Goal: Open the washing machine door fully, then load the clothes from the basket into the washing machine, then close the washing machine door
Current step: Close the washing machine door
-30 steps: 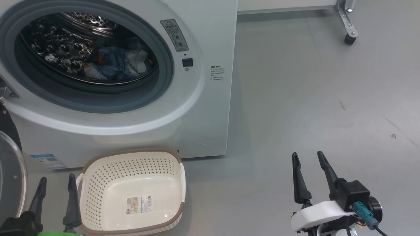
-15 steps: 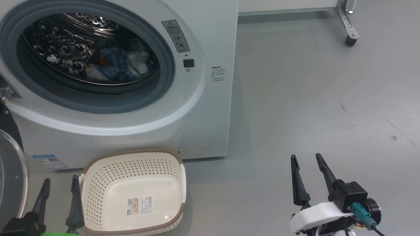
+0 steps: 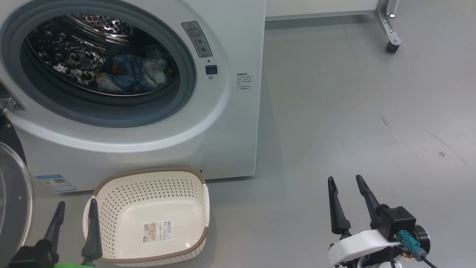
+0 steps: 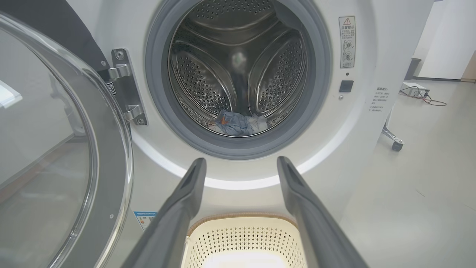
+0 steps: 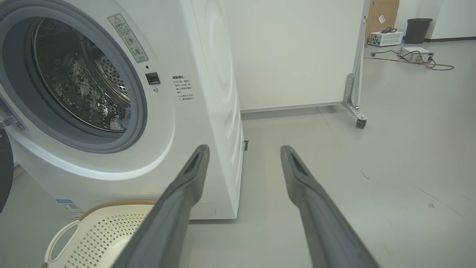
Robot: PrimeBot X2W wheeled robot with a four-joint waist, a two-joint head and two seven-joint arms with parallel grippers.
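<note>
The washing machine (image 3: 230, 123) stands with its door (image 3: 11, 193) swung wide open at the left edge; the door's glass bowl (image 4: 55, 149) fills the left of the left wrist view. The clothes (image 3: 134, 72), blue and white, lie at the bottom of the steel drum (image 4: 238, 124). On the floor in front sits the basket (image 3: 148, 190), with just a label sticker inside. My left gripper (image 3: 77, 203) is open, empty and low, its right finger over the basket's left handle. It points at the drum (image 4: 241, 160). My right gripper (image 3: 344, 178) hangs open and empty over bare floor, right of the machine (image 5: 244, 149).
A white panel on a wheeled metal leg (image 3: 390, 41) stands behind and right of the machine. Grey floor (image 3: 353, 111) spreads wide to the right. Far off, electronic boxes with cables (image 5: 416, 54) and a dark bin (image 5: 416, 26) sit on the floor.
My left gripper has slid a little to the right, up against the basket's left handle. The right gripper has hardly moved. The head view has shifted slightly.
</note>
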